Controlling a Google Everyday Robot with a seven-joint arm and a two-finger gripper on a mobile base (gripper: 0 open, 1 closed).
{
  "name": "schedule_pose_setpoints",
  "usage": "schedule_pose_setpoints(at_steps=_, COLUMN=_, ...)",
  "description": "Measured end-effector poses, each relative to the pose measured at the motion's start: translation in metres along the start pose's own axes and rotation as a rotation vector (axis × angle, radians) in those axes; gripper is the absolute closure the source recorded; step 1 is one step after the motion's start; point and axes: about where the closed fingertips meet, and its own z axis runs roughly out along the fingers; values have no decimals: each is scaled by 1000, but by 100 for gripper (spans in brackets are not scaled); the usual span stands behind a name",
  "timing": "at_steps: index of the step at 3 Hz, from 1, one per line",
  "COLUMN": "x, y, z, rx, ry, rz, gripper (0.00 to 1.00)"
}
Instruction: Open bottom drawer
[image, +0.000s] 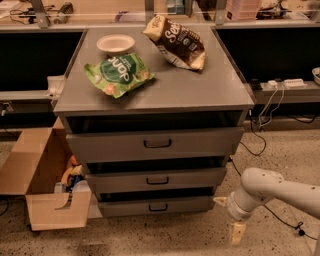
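Observation:
The bottom drawer is the lowest, narrowest grey front of the three-drawer cabinet, with a small dark loop handle. It stands slightly out, with a dark gap above it. My gripper is low near the floor, just right of the bottom drawer's right end and apart from the handle. Its cream fingertips are spread apart and hold nothing. The white arm comes in from the right edge.
The middle drawer and top drawer sit above. On the cabinet top lie a green snack bag, a brown chip bag and a white bowl. An open cardboard box stands at the left. Cables trail at the right.

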Motion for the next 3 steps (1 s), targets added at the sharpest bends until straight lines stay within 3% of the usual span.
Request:
schedule_pose_setpoints(at_steps=1, x=9, y=-7, z=47, rx=-35, ry=-47, rz=-25, gripper=0)
schedule_pose_setpoints(at_steps=2, x=-3, y=-23, z=74, rx=9, ry=-119, rz=-102, gripper=0)
schedule_pose_setpoints(at_steps=3, x=-3, y=-23, z=76, rx=6, ry=-121, rz=-102, gripper=0)
